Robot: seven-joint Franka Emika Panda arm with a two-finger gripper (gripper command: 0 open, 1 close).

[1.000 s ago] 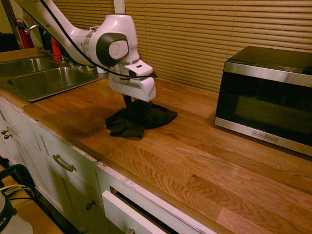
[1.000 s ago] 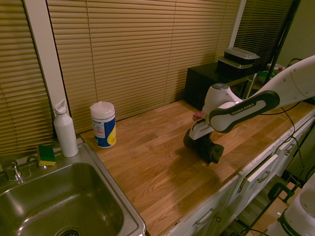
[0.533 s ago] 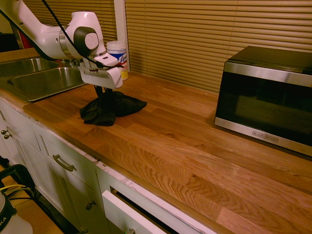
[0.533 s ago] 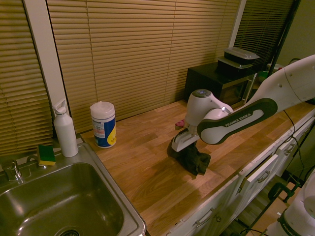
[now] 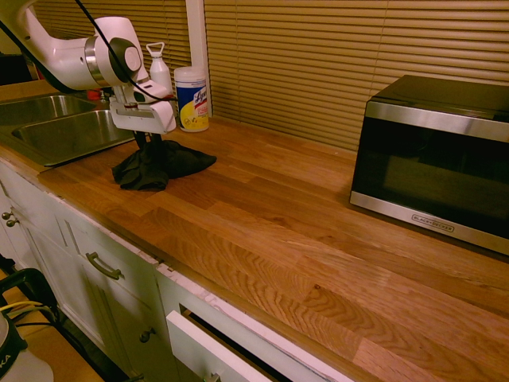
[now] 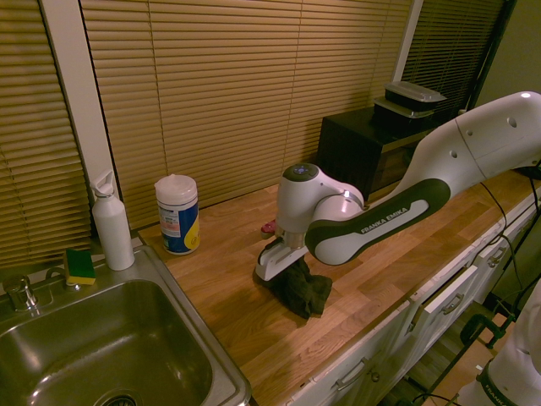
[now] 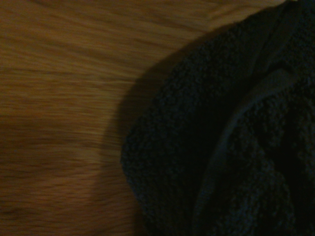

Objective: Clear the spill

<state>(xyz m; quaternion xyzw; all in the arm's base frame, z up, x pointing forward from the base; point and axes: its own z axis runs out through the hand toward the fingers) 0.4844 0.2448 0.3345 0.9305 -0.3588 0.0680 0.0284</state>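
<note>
My gripper (image 5: 144, 140) is pinched shut on the black cloth (image 5: 161, 163), pressing it onto the wooden counter (image 5: 302, 231). I can't see the spill. At the cloth's twelve o'clock stands a wipes tub (image 5: 192, 99); the sink (image 5: 67, 131) lies at nine.

Warm, dim amber light over a kitchen here. A long wooden countertop (image 5: 318, 239) runs the length of the room, and everything hangs off it: slatted blinds (image 5: 334, 56) closed along the wall behind it, a steel sink (image 6: 93, 355) sunk into one end, a black microwave (image 5: 433, 155) standing toward the other. Below the countertop's front edge, white cabinet doors (image 5: 95, 278) with metal handles, one drawer (image 5: 215, 350) pulled slightly open.
</note>
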